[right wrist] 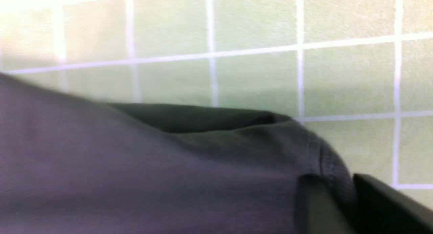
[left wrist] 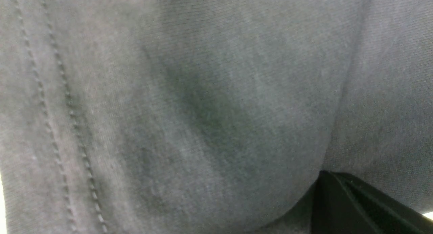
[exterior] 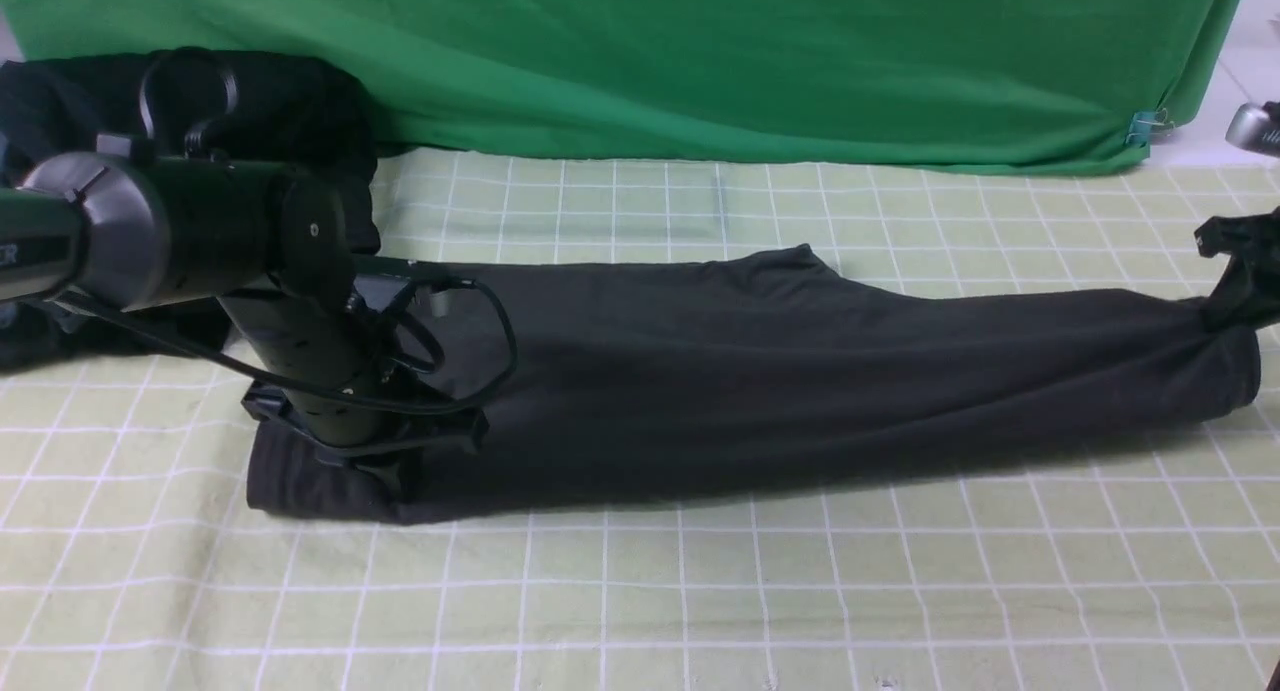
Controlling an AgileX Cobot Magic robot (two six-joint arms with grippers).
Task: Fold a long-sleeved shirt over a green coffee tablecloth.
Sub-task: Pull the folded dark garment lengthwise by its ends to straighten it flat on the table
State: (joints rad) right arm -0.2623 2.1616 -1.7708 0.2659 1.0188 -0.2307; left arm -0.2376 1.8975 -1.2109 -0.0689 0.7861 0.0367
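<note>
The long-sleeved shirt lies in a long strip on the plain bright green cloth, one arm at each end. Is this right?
Not quite: the long-sleeved shirt lies on the white-gridded green coffee tablecloth, as the front view shows. The rest is right.

There is one shirt (exterior: 800, 371), one checked tablecloth (exterior: 640, 591) and one plain green backdrop (exterior: 700, 61). One heap of black garments (exterior: 300, 101) shows. Two arms show, each with one hand: the left hand (exterior: 385, 466) and the right hand (exterior: 1235, 281). One clip (exterior: 1140, 126) shows on the backdrop.
</note>
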